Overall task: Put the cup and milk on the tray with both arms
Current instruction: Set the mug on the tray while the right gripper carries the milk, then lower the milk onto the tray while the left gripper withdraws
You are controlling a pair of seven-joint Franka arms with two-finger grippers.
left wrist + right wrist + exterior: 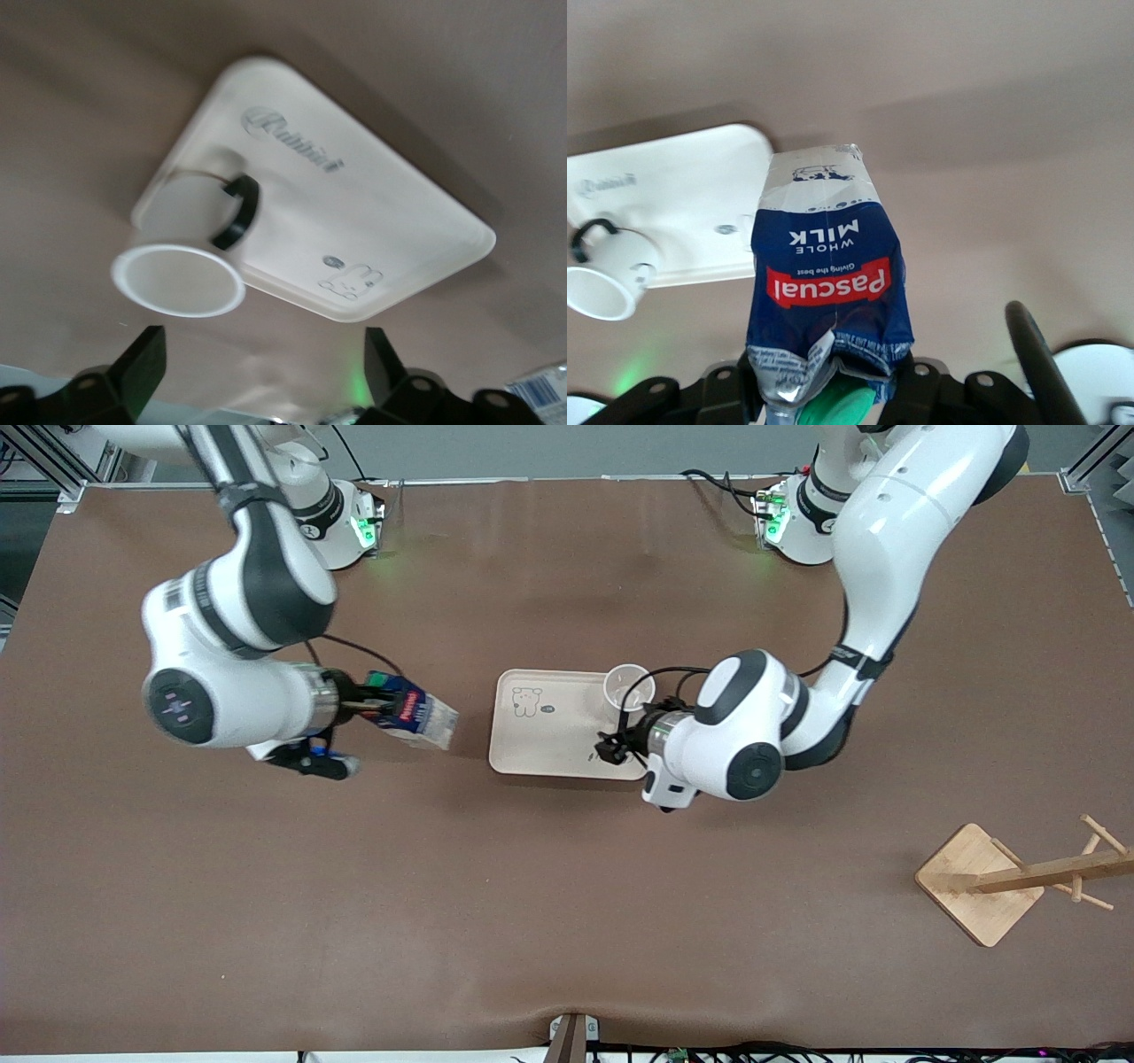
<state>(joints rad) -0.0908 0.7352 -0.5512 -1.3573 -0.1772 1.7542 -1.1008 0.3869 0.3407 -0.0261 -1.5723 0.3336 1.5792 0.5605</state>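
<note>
1. Centrally in the front frame, a flat cream rectangular tray (549,735) with a bear drawing is seen lying on the brown table (567,921).
2. A small white mug with a black loop handle, the cup (629,688), is seen standing upright on the tray, at the corner toward the left arm's end and farther from the front camera.
3. The left gripper (611,747) is held over the tray's edge just beside the cup; its fingers (140,367) are spread wide apart and released, with nothing between them.
4. At left of centre in the front frame, a dark-blue and white milk carton (415,716) with a red label is gripped at its green-capped top by the clenched right gripper (376,701).
5. The carton is carried tilted over bare table, apart from the tray.
6. At the lower right of the frame, a wooden peg rack (1019,877) is seen on its square base.
</note>
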